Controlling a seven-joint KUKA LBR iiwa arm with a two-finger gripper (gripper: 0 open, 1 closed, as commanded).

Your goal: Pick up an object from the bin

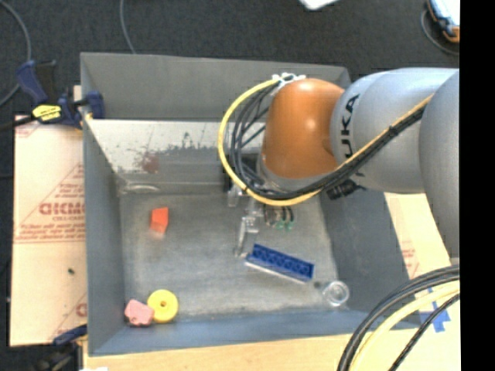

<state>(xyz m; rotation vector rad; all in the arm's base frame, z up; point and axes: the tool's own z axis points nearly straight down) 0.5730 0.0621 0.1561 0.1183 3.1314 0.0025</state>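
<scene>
My gripper (246,238) hangs below the arm's wrist, low over the right middle of the bin floor. Its tip is just at the left end of a flat blue studded brick (281,263), which lies slantwise on the floor. I see nothing held in the gripper. A small orange block (158,219) sits apart to the left.
A yellow ring (163,304) and a pink piece (138,312) lie together in the front left corner. A small clear round cap (335,291) rests in the front right corner. The arm and its cables hide the back right of the bin.
</scene>
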